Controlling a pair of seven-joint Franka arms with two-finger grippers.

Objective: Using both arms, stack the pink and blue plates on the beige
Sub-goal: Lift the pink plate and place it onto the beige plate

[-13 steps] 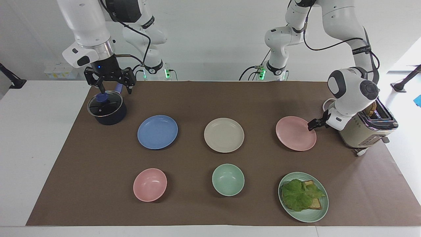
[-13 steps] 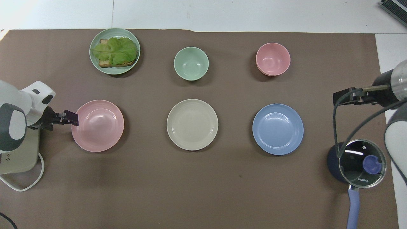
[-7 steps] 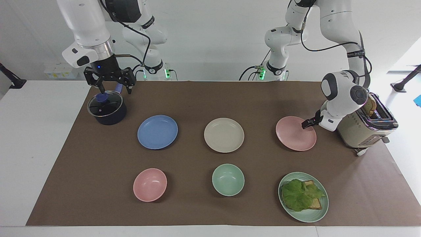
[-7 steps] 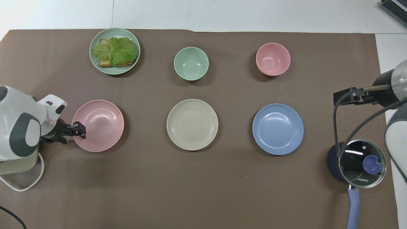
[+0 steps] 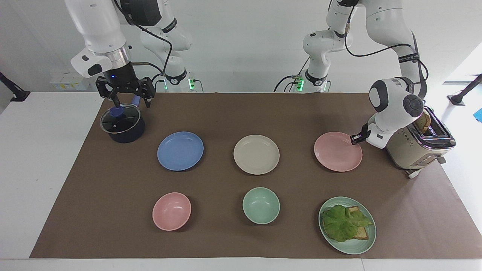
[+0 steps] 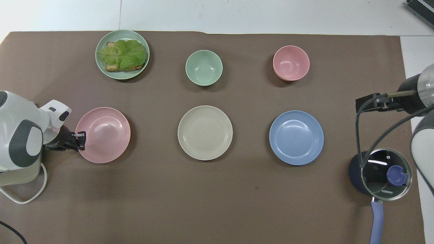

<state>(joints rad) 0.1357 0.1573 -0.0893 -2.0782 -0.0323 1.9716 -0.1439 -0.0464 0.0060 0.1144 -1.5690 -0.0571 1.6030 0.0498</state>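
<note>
Three plates lie in a row across the brown mat. The pink plate point(image 5: 337, 155) point(image 6: 105, 135) is toward the left arm's end, the beige plate point(image 5: 256, 154) point(image 6: 205, 132) is in the middle, and the blue plate point(image 5: 180, 150) point(image 6: 296, 137) is toward the right arm's end. My left gripper point(image 5: 354, 139) point(image 6: 81, 140) is low at the pink plate's rim, on the toaster's side, and is shut on that rim. My right gripper point(image 5: 130, 101) hangs open high up, to the side of the lidded pot, and holds nothing.
A dark pot with a glass lid point(image 5: 121, 124) stands to the side of the right gripper. A cream toaster point(image 5: 418, 148) stands right beside the left wrist. Farther from the robots are a pink bowl point(image 5: 171, 210), a green bowl point(image 5: 261, 205) and a green plate point(image 5: 354, 249) with toast and lettuce.
The left gripper swung in along the pink plate's edge and closed on its rim, and the plate shifted slightly. The right arm has stayed still.
</note>
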